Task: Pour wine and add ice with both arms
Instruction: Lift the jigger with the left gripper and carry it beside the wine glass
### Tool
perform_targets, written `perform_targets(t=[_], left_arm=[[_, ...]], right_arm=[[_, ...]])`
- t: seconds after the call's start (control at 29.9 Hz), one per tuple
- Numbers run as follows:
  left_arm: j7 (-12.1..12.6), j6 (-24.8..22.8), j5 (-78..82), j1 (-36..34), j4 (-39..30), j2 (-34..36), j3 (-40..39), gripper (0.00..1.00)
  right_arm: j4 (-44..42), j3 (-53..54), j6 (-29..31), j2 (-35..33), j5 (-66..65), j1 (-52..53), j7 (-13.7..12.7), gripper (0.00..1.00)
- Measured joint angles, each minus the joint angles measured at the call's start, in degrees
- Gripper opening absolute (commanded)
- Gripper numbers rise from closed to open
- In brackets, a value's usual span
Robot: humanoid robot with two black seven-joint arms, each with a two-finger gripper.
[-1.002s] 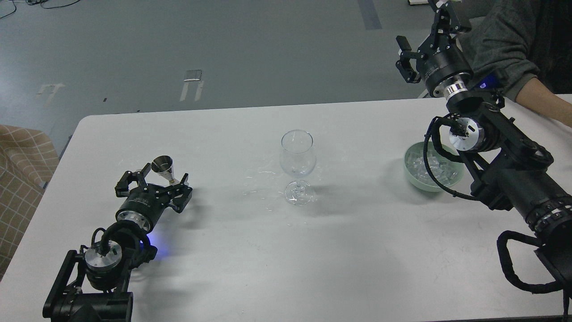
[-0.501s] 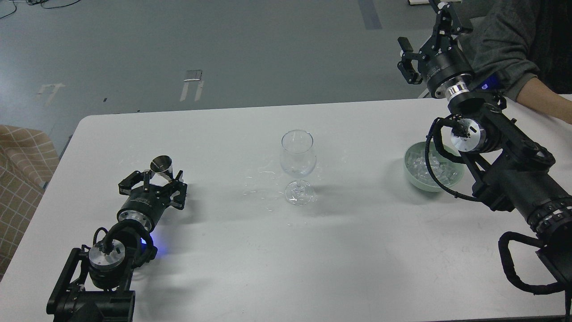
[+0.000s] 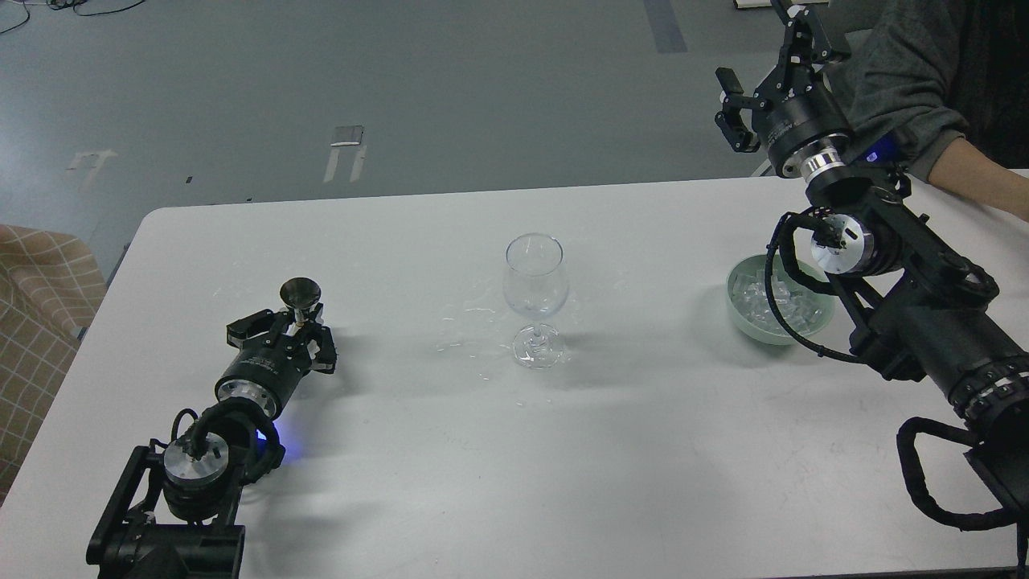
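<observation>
A small metal jigger (image 3: 300,294) stands on the white table (image 3: 450,450) at the left. My left gripper (image 3: 299,328) lies low on the table and is shut on the jigger's narrow waist. I cannot make out any wine inside it. An upright wine glass (image 3: 536,281) stands at the centre, well right of the jigger. A pale green bowl (image 3: 735,301) holding ice cubes (image 3: 760,297) sits at the right, partly hidden by my right arm. My right gripper (image 3: 760,48) is open and empty, raised high beyond the table's far edge, above and behind the bowl.
Clear wet streaks and droplets (image 3: 470,326) lie on the table left of the glass foot. A person's grey-sleeved arm (image 3: 908,88) rests at the far right corner, close behind my right gripper. A checked cloth (image 3: 40,289) lies off the left edge.
My left gripper's fingers have closed from wide apart onto the jigger's waist, and the wrist has barely turned. The jigger now stands upright. The right arm has barely moved.
</observation>
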Motion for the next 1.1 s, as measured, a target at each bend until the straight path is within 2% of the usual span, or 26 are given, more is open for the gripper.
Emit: perform_targets(t=[0.07,0.43,0.7,1.1], left_arm=[[0.0,-0.2,-0.1,0.0,-0.1,-0.1,-0.1,0.0],[0.0,0.7,-0.4,-1.0,-2.4,-1.1,-0.2,0.0],[1.2,6.0,-0.5,-1.7,-11.3,-0.7,0.7,0.0],[2.4,16.4,-0.4,-1.0,-23.0,-1.4,4.2,0.0]], right_arm=[[0.0,0.0,0.0,0.0,0.0,-0.1,0.0,1.0],[0.1,-0.1,0.0,0.1,0.0,-0.2,-0.1,1.0],[0.0,-0.2,0.0,0.1,-0.1,-0.4,-0.1,1.0],[0.1,-0.1,0.1,0.1,-0.1,-1.0,-0.2,1.0]])
